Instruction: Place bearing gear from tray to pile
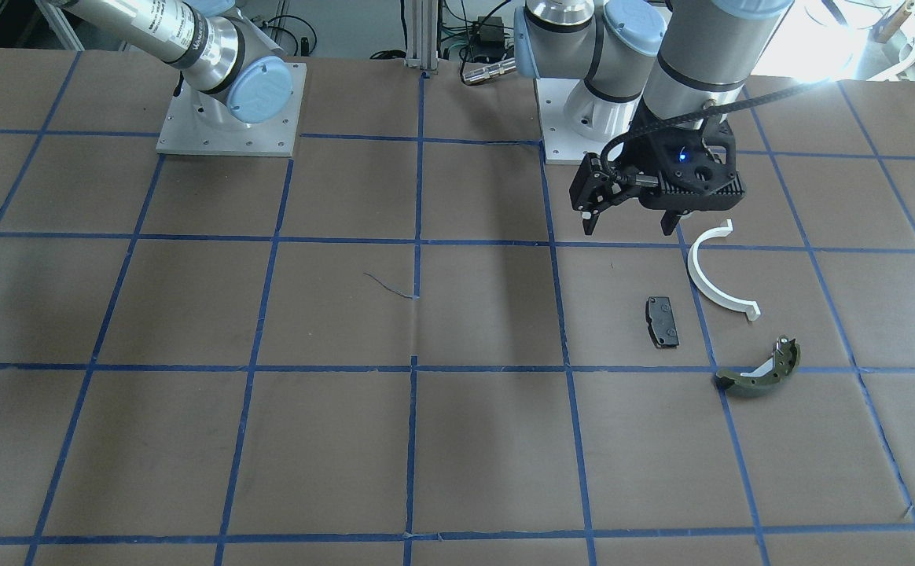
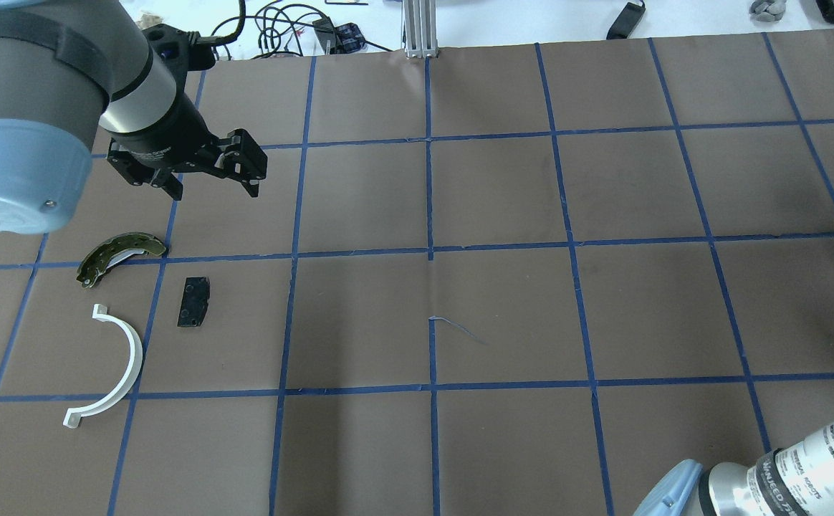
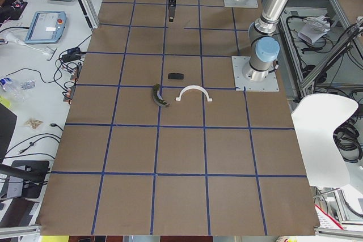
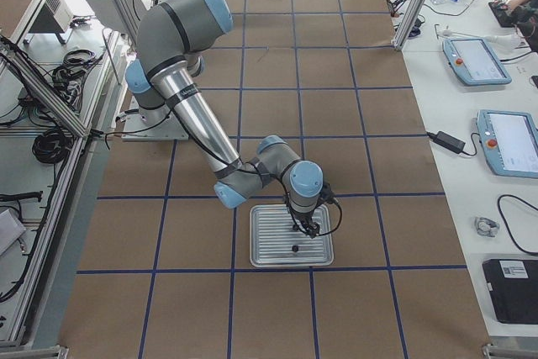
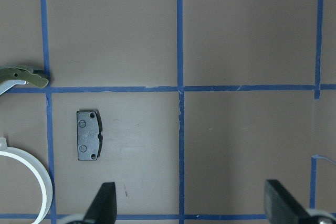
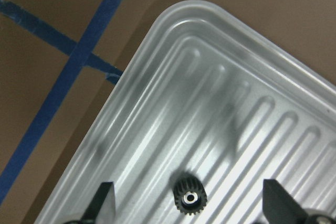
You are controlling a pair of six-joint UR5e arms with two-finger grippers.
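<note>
The bearing gear [image 6: 189,198], small, dark and toothed, lies on the ribbed metal tray [image 6: 184,19]. My right gripper [image 6: 190,205] is open just above the tray, one finger on each side of the gear. In the exterior right view the gear [image 4: 295,248] is a dark dot on the tray [image 4: 269,241]. The pile lies far off: a white half-ring [image 2: 112,365], a black pad [image 2: 194,302] and an olive-green shoe [image 2: 120,254]. My left gripper [image 2: 213,190] hangs open and empty above the table beside the pile.
Brown paper with a blue tape grid [image 2: 431,251] covers the table. The arm bases [image 1: 229,110] stand at the robot's edge. Cables and control tablets [image 4: 475,60] lie past the table's far edge.
</note>
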